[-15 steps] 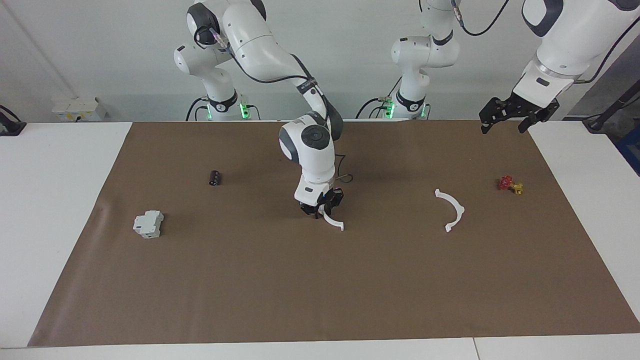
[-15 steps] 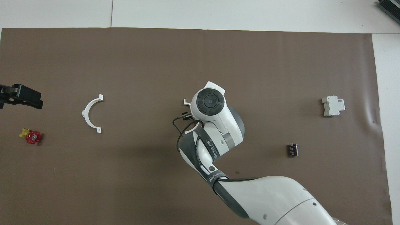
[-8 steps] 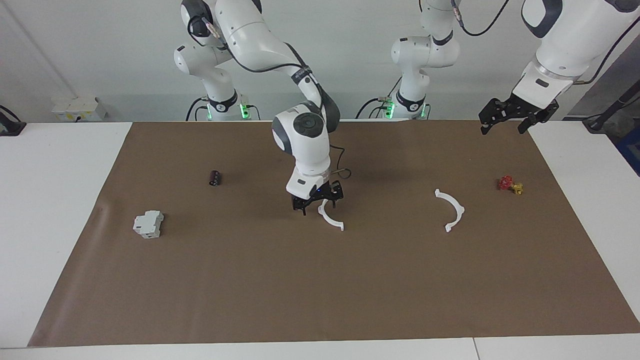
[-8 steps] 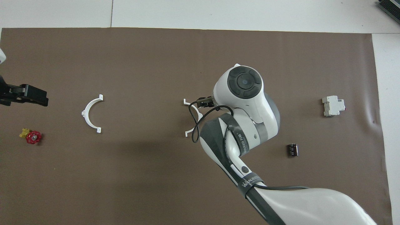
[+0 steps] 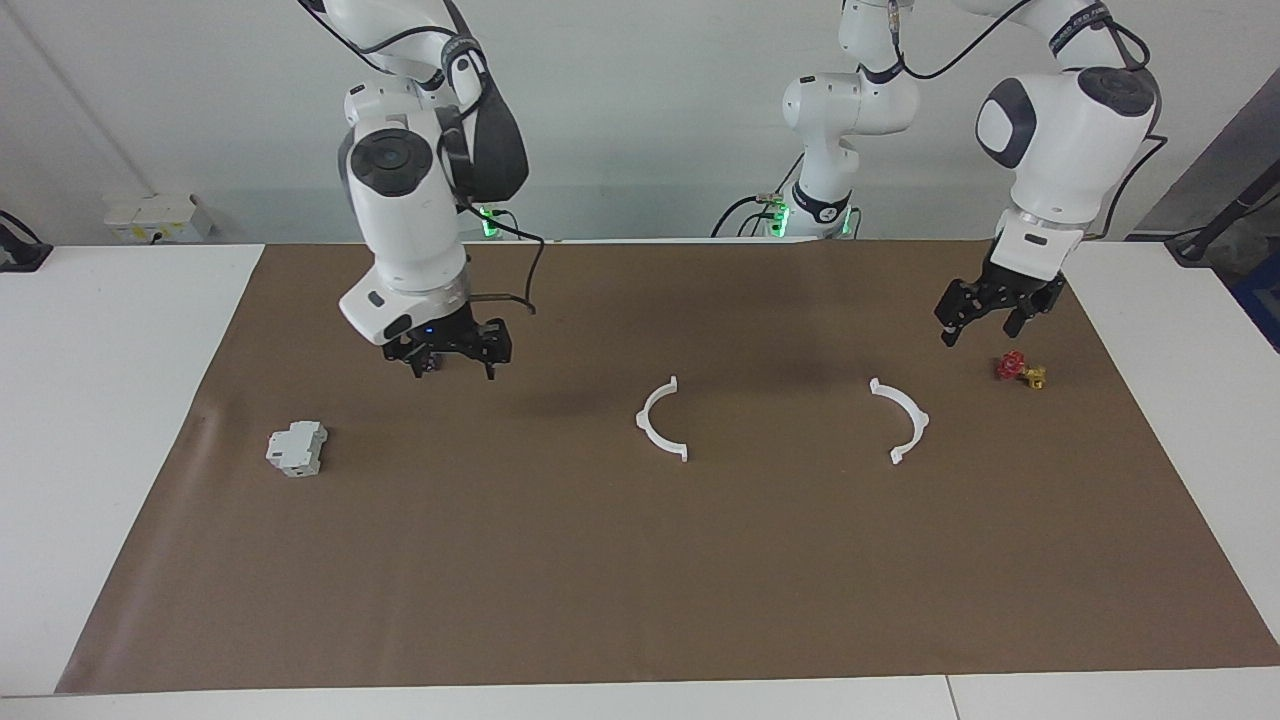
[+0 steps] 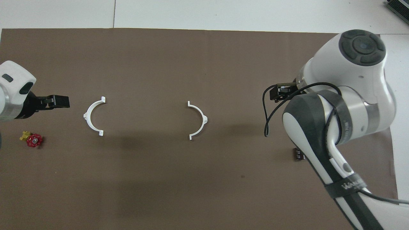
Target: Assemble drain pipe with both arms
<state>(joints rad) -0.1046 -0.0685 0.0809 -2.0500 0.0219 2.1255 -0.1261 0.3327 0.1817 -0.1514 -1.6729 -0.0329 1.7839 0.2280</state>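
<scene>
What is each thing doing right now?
Middle pipe half: flat on the mat, just released.
Other pipe half: flat, apart from the first.
Right gripper: open, empty, in the air.
Left gripper: open, empty, above the mat.
Red valve: lying on the mat.
Grey-white block: resting on the mat.

Right gripper [image 5: 451, 357] released arc [image 5: 659, 420], withdrew; left gripper [image 5: 983, 316] lowered.
</scene>
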